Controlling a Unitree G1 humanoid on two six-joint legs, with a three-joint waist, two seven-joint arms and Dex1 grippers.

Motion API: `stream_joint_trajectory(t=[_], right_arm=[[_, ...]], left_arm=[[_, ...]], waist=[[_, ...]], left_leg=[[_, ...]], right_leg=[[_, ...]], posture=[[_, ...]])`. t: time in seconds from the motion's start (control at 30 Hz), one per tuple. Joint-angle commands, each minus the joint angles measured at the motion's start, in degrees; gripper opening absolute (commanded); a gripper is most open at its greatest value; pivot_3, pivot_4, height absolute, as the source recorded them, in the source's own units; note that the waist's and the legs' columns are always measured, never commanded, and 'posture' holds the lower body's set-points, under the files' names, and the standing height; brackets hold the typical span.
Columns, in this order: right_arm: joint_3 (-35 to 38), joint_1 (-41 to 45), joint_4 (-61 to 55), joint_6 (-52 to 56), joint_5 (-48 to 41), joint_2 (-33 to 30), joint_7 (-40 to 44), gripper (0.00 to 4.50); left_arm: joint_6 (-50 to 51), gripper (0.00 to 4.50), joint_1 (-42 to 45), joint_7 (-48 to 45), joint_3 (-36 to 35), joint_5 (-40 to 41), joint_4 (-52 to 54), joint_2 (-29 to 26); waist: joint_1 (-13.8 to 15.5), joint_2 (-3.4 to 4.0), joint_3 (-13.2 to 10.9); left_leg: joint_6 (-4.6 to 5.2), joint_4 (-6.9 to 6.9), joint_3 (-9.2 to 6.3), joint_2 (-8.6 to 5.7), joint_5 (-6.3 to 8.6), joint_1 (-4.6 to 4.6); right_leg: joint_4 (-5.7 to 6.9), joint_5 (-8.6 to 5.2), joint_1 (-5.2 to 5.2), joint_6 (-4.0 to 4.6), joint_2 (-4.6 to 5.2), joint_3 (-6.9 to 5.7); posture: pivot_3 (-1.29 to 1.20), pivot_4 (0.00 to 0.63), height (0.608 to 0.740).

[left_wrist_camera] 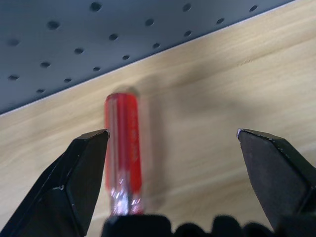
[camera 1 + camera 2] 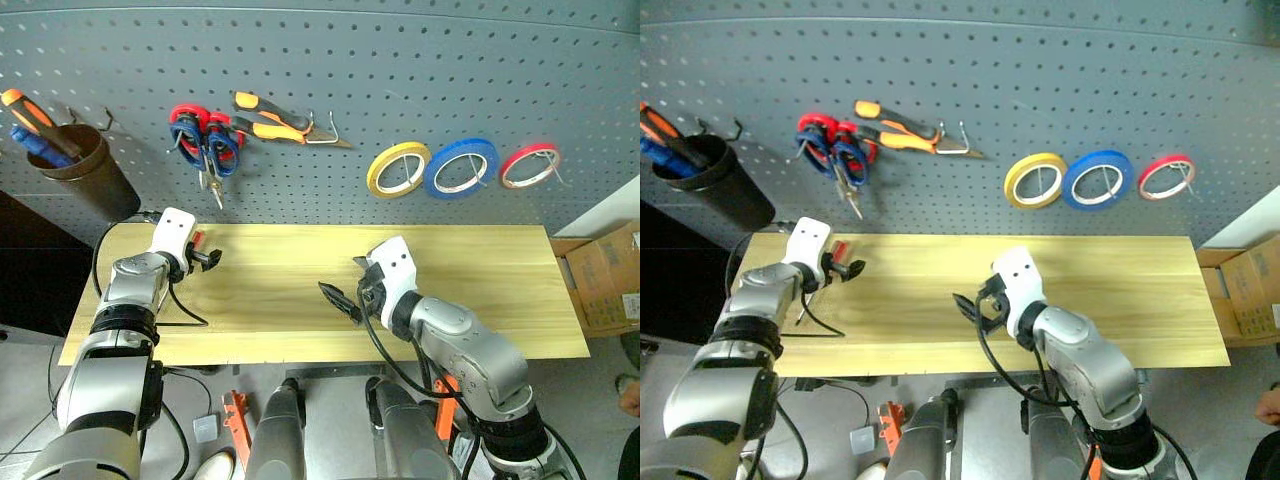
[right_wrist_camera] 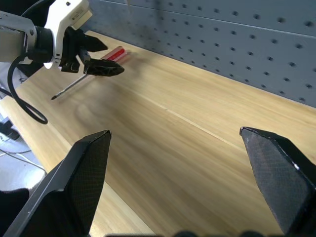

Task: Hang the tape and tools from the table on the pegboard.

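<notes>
Left end effector [image 1: 173, 143], fingers apart, is being positioned over the slim red-handled screwdriver [image 1: 123, 148] on the light wooden tabletop [image 2: 480, 290]; closing is needed next.

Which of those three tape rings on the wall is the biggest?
The blue tape ring, hanging in the middle on the pegboard, between the slightly smaller yellow ring and the smallest red ring.

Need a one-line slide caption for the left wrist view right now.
Open left gripper poised over the red-handled screwdriver lying on the wooden table below the pegboard.
</notes>
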State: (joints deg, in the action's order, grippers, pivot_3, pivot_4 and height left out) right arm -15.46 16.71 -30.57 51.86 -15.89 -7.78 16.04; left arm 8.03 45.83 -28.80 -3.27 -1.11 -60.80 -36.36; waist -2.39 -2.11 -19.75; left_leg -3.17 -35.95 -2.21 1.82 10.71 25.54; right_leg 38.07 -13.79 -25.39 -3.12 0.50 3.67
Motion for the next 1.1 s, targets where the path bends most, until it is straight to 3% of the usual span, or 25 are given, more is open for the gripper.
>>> stream_joint_trajectory(t=[0.03,0.73,1.0,1.1], right_arm=[[0.61,-0.73,-4.03,0.99,-1.37,0.56,-0.56,4.50],[3.38,-1.66,-6.60,4.08,-2.43,0.00,-2.08,4.50],[4.34,-1.90,-7.25,5.16,-2.67,-0.07,-2.82,4.50],[4.62,-1.93,-7.38,5.44,-2.63,-0.19,-2.98,4.50]], left_arm=[[0.16,4.48,0.69,1.17,-1.71,0.50,-2.00,-1.54],[1.24,4.48,0.47,3.20,-5.30,2.24,-6.78,-2.09],[3.24,4.48,2.40,-2.72,-3.19,0.91,-10.18,-1.49],[3.50,3.83,3.08,-3.52,-2.71,0.58,-11.20,-1.54]], waist=[[-0.14,0.01,-0.44],[0.03,0.06,-1.83],[-0.07,0.11,-1.88],[-0.07,0.11,-1.89]], left_leg=[[0.00,0.00,-0.01,0.00,0.00,0.00],[-0.05,0.01,-0.01,-0.02,-0.02,0.10],[-0.06,0.05,0.02,-0.03,-0.02,0.12],[-0.06,0.05,0.02,-0.03,-0.02,0.12]], right_leg=[[0.00,0.00,0.00,0.00,-0.01,-0.01],[-0.06,-0.03,-0.08,-0.06,0.03,-0.01],[-0.09,-0.05,-0.11,-0.08,0.03,0.01],[-0.09,-0.06,-0.12,-0.10,0.03,0.02]], posture=[[-0.01,0.427,0.740],[-0.03,0.437,0.740],[-0.04,0.441,0.740],[-0.05,0.445,0.740]])
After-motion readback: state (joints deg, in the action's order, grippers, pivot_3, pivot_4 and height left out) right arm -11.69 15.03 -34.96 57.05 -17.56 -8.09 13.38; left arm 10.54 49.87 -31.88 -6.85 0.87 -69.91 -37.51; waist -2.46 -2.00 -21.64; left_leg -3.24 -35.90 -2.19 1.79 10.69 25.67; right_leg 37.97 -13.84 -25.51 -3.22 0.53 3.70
